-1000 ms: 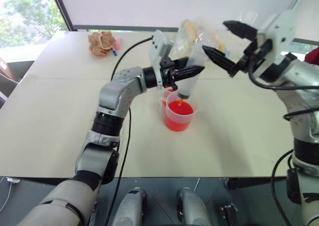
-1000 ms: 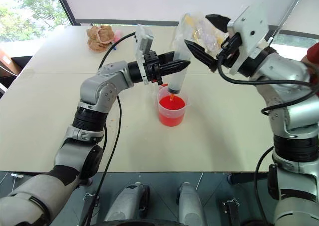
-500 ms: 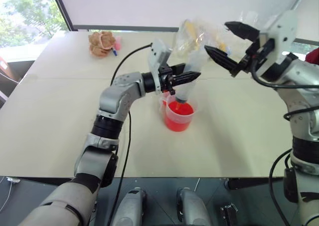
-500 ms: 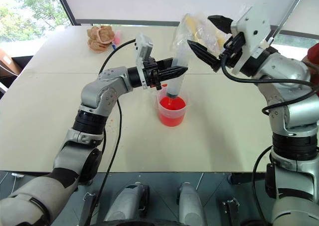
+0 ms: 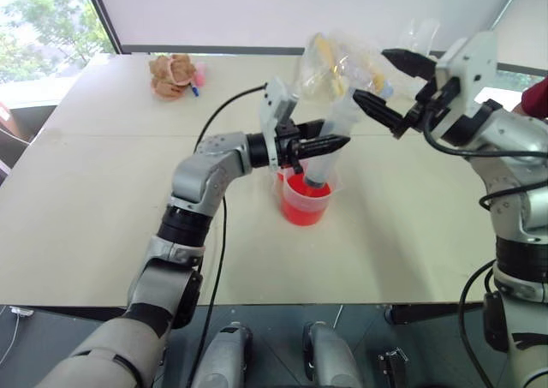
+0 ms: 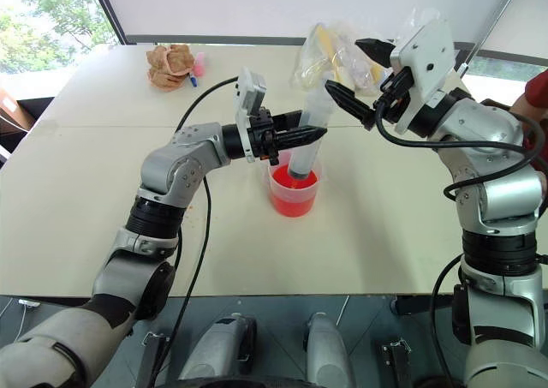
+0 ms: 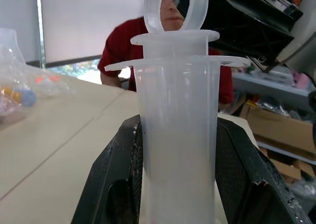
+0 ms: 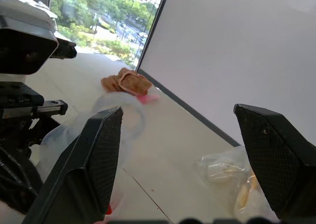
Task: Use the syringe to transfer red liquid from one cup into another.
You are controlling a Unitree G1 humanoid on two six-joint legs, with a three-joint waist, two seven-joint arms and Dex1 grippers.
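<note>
My left gripper (image 5: 336, 142) is shut on the barrel of the syringe (image 5: 330, 144), a clear tube that leans with its pale plunger ring (image 7: 175, 6) uppermost. Its lower end dips into the larger cup (image 5: 306, 201), which holds bright red liquid (image 6: 293, 191). The smaller cup (image 5: 279, 181) stands just behind it, mostly hidden by my left gripper. My right gripper (image 5: 370, 75) hangs open just right of and above the syringe's plunger end. In the right wrist view the ring (image 8: 121, 112) lies close to one of its fingers (image 8: 98, 150), and I cannot tell whether they touch.
Clear plastic bags (image 5: 342, 58) with small items lie at the table's back, behind the syringe. A tan lumpy object (image 5: 174, 73) sits at the back left. A black cable (image 5: 214, 118) trails along my left arm. A person in red (image 5: 538, 97) is at the right edge.
The syringe has sunk a little with my left gripper; its orange tip, earlier just above the liquid, is now down inside the larger cup. My right gripper stays open near the plunger.
</note>
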